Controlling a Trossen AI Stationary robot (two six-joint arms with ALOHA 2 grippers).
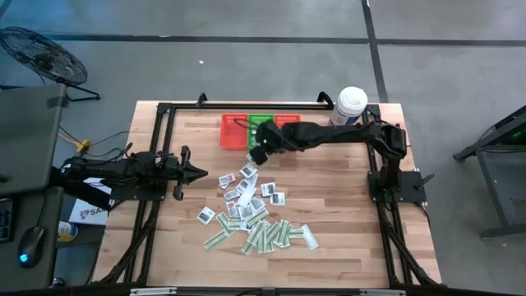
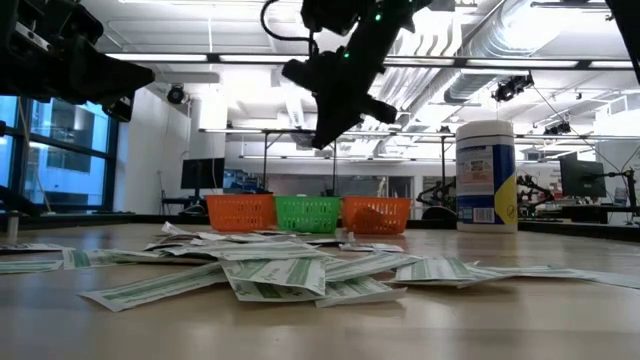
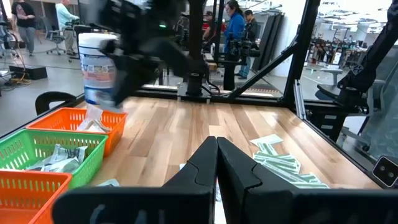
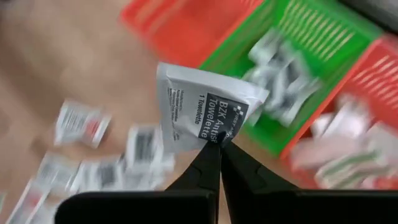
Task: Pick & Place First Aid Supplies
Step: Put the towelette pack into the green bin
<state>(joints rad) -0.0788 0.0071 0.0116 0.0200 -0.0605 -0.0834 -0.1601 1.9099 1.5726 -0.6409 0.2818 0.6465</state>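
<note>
Right gripper (image 4: 217,142) has jaws clamped on one white packet (image 4: 202,106) with a dark printed label, pinching its lower edge so the packet stands up above the fingertips. In the high view this gripper (image 1: 256,154) hangs above the tabletop (image 1: 345,214) just in front of the baskets, at the far edge of the packet pile. Low view shows it raised well clear of the wood, above the green basket (image 2: 308,213). Three baskets sit in a row at the far side: red (image 1: 234,130), green (image 1: 261,123) and another red (image 1: 288,121); in the right wrist view the green one (image 4: 311,74) already contains several packets, and the red one (image 4: 354,137) beside it holds some too. Loose packets (image 1: 251,210) lie scattered mid-tabletop, squarish white ones nearer the baskets, green-and-white strips (image 1: 267,234) toward the near edge. White tub (image 1: 350,106) with a blue label stands at the far right, beside the right arm's base. Left gripper (image 1: 196,173) waits at the left side of the tabletop, jaws together, holding nothing, pointing toward the pile and just short of it. People stand in the room beyond the tabletop in the left wrist view.
</note>
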